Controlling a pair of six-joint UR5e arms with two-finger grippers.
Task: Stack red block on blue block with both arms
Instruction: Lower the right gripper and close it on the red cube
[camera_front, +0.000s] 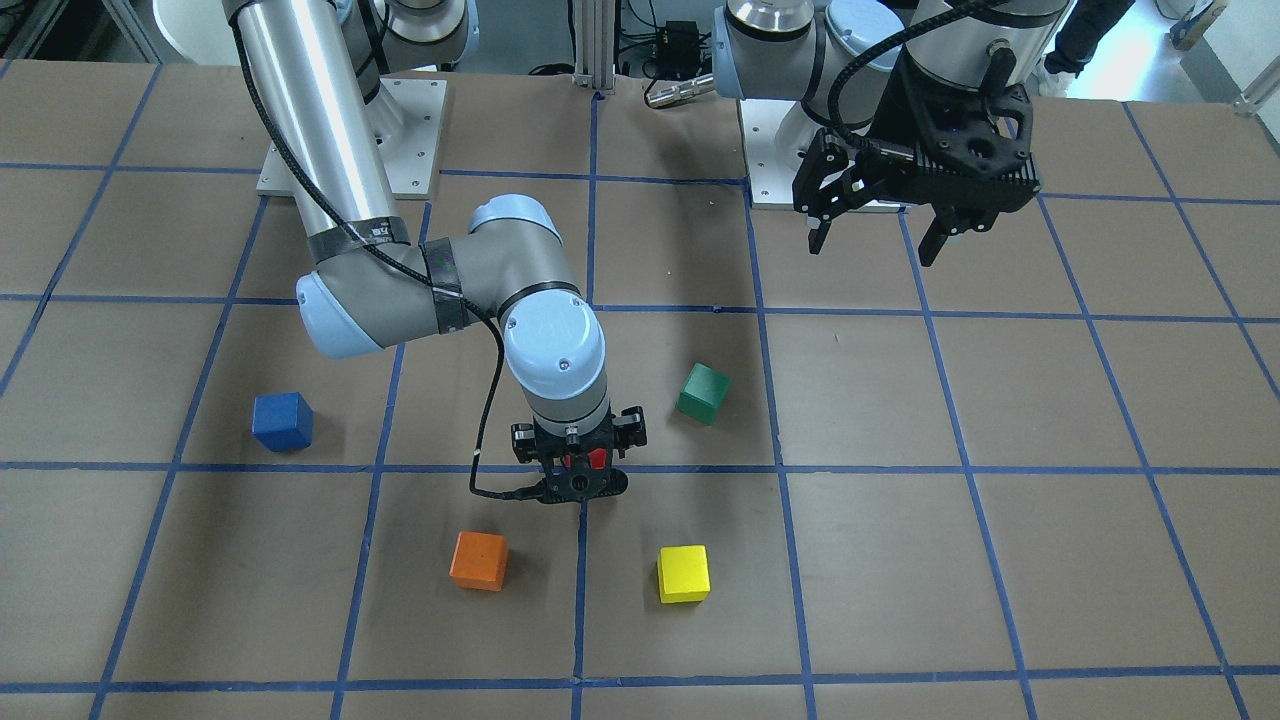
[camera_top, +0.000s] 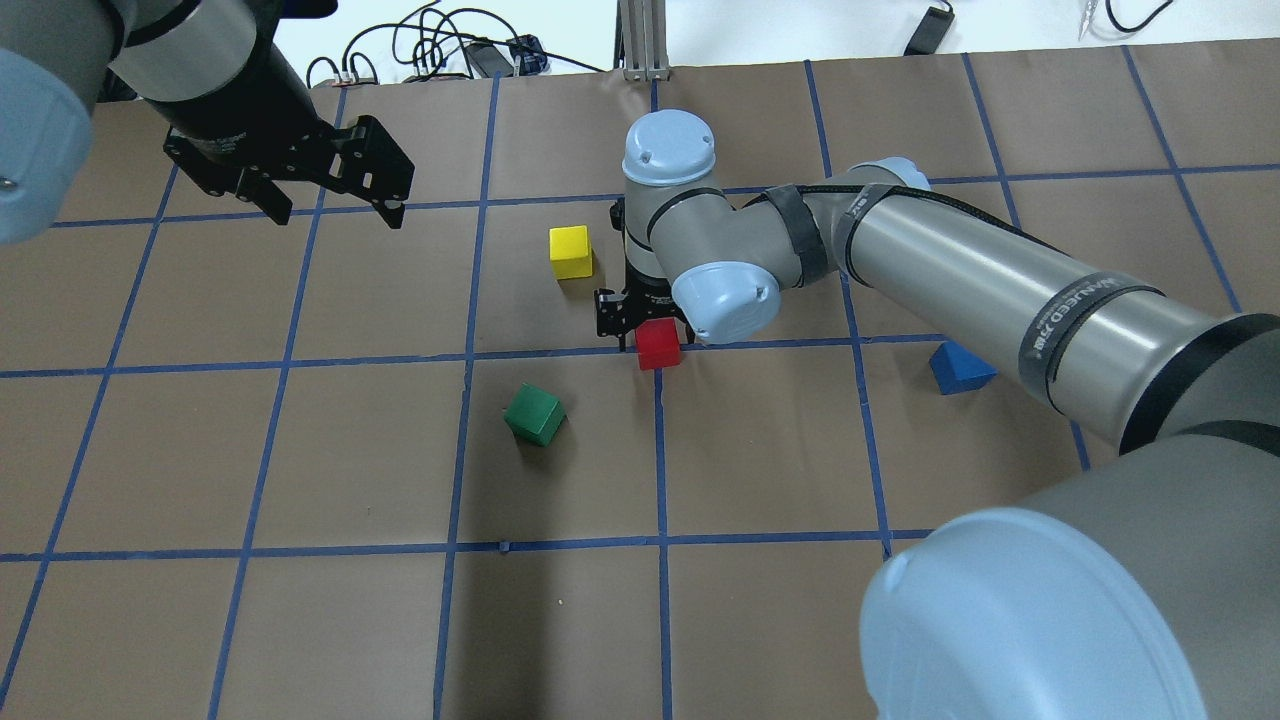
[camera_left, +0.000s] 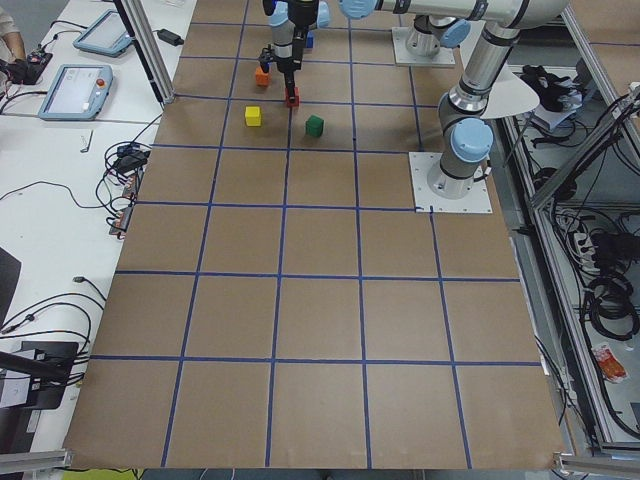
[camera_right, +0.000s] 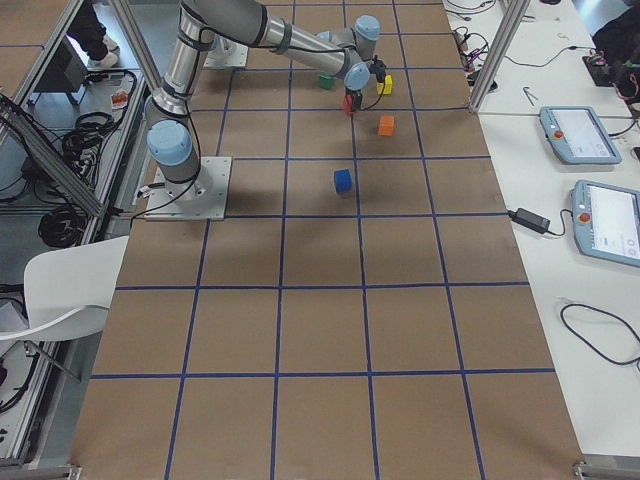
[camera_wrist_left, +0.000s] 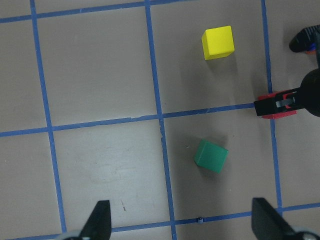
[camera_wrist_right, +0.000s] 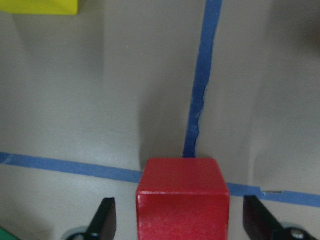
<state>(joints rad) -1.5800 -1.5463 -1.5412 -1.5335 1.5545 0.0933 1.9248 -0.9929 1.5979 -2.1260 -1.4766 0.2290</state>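
Observation:
The red block (camera_top: 658, 346) sits on the table at a crossing of blue tape lines. My right gripper (camera_front: 578, 482) is lowered over it. In the right wrist view the red block (camera_wrist_right: 183, 200) lies between the two fingers (camera_wrist_right: 104, 220), with a gap on each side, so the gripper is open around it. The blue block (camera_front: 282, 421) stands alone on the table, well off to the side and partly behind my right forearm in the overhead view (camera_top: 960, 368). My left gripper (camera_front: 875, 243) is open and empty, held high near its base.
A green block (camera_front: 703, 392) lies close to the red one, tilted to the grid. A yellow block (camera_front: 683, 574) and an orange block (camera_front: 479, 560) sit a little beyond my right gripper. The brown table (camera_front: 1000, 560) carries a blue tape grid.

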